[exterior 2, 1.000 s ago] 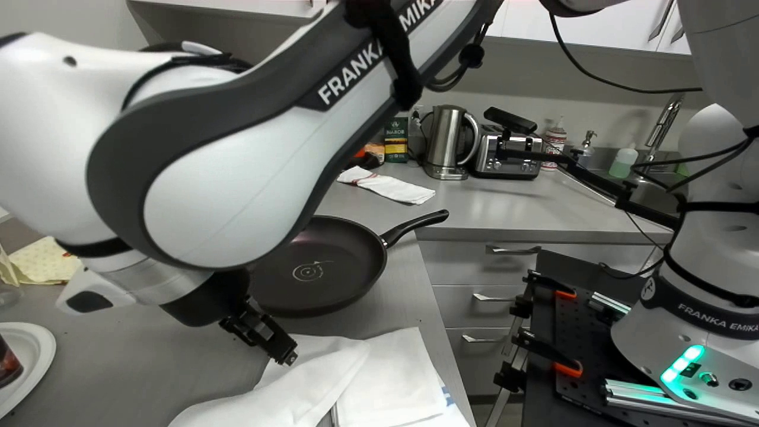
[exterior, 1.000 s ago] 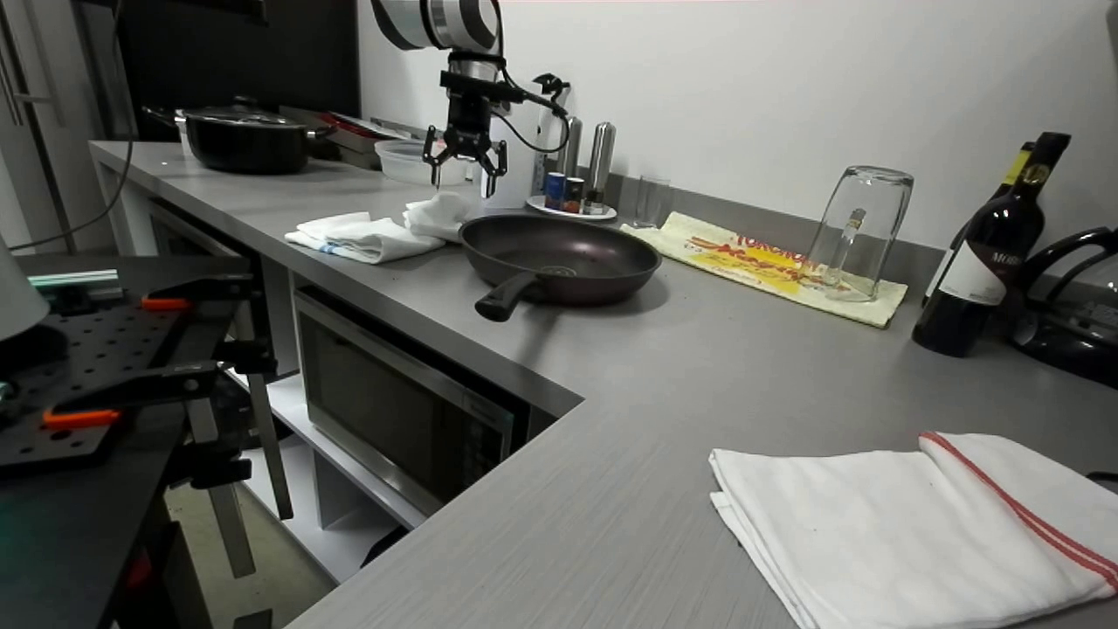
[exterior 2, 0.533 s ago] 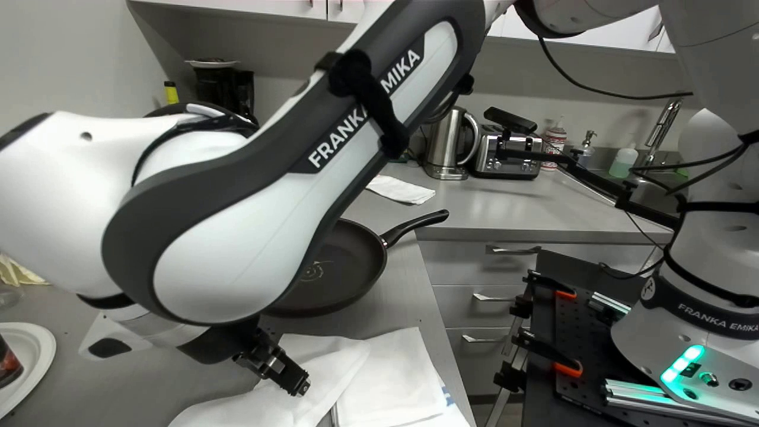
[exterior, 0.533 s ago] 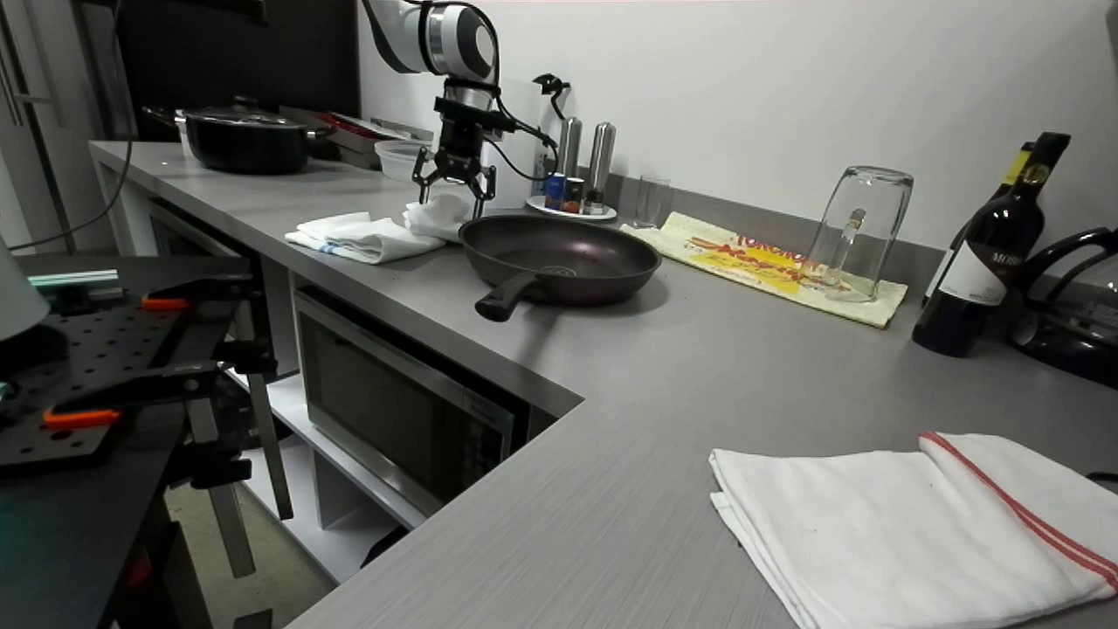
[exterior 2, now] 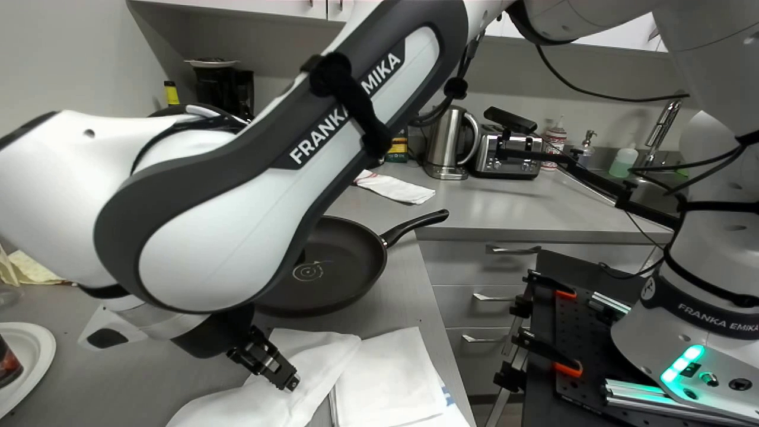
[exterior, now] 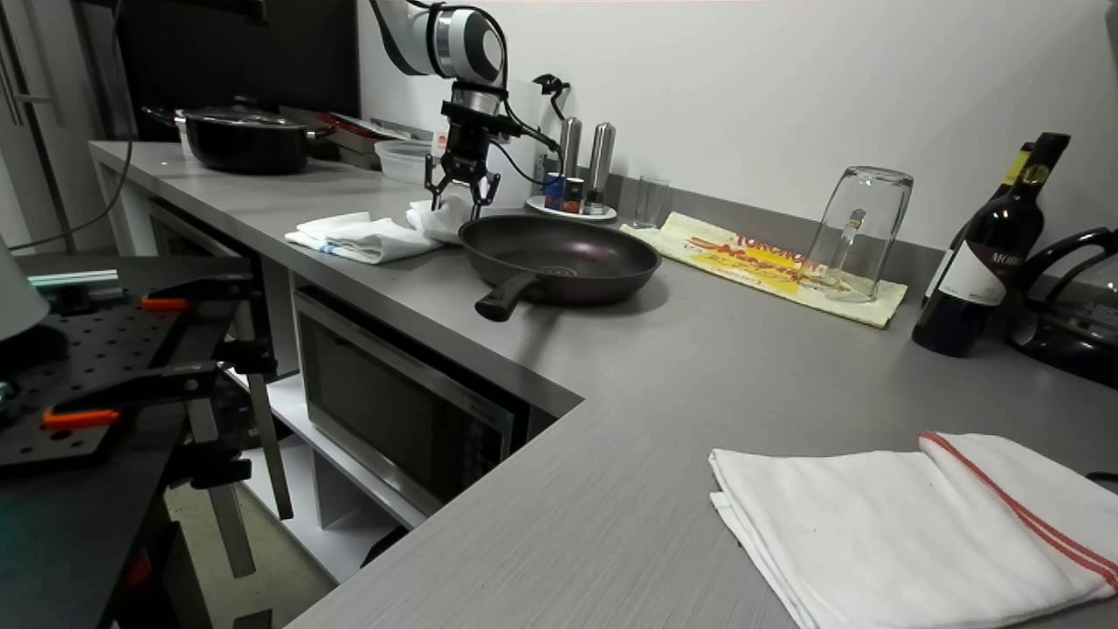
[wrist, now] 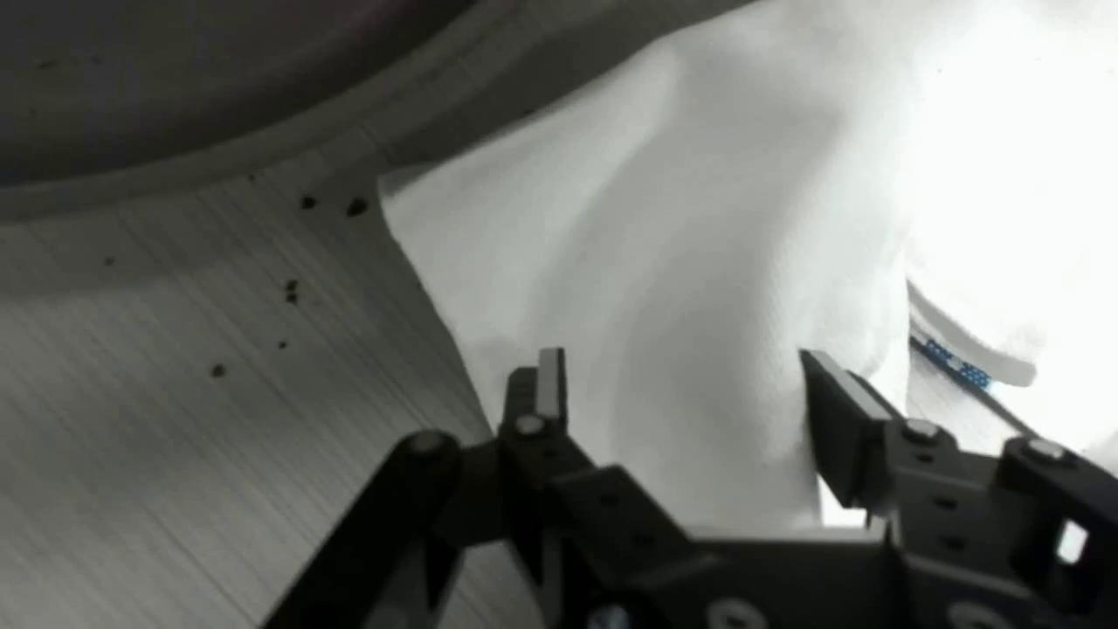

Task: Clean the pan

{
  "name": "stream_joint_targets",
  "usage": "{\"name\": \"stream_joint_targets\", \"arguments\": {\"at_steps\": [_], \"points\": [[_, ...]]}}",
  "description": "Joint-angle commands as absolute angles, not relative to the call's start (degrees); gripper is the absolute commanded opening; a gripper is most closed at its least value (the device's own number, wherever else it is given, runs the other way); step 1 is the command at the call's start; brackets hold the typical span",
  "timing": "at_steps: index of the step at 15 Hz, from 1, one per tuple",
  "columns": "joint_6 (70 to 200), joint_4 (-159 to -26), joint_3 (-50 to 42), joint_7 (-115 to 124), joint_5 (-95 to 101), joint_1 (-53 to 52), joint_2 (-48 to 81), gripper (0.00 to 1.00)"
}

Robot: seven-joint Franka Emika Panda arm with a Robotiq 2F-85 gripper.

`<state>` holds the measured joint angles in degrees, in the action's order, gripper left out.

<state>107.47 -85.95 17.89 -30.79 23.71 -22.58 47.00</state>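
The black pan (exterior: 568,262) stands on the counter with its long handle toward the front edge; it also shows in an exterior view (exterior 2: 338,267), partly behind the arm. Its rim side fills the upper left of the wrist view (wrist: 175,87). A white cloth (wrist: 699,218) lies beside the pan, loosely raised at one end, next to a folded part with a blue stripe (exterior: 349,240). My gripper (wrist: 679,360) is open, low over the raised part, with white fabric between its fingers. One finger (wrist: 852,419) appears to press against the fabric. The fingertips are partly hidden in an exterior view (exterior: 455,210).
A white plate (exterior: 603,212) with small cans and steel shakers stands behind the pan. A yellow printed towel (exterior: 742,253) carries an upturned glass mug (exterior: 860,227). A wine bottle (exterior: 987,253) and a red-striped white towel (exterior: 891,524) are farther along. Dark crumbs (wrist: 356,207) lie near the pan.
My gripper has come down from above onto the white cloth. The raised part of the cloth has shifted a little. The pan has not moved.
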Motion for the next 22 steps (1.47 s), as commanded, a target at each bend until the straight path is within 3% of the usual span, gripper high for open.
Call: {"name": "stream_joint_targets", "arguments": {"at_steps": [1, 6, 22], "points": [[107.3, -84.0, 17.9, -32.5, 22.2, -22.5, 47.9, 0.35], [107.6, -84.0, 18.0, -32.3, 21.6, -22.3, 47.1, 0.01], [106.4, -83.8, 13.3, -28.0, 23.2, -20.7, 34.8, 0.02]]}}
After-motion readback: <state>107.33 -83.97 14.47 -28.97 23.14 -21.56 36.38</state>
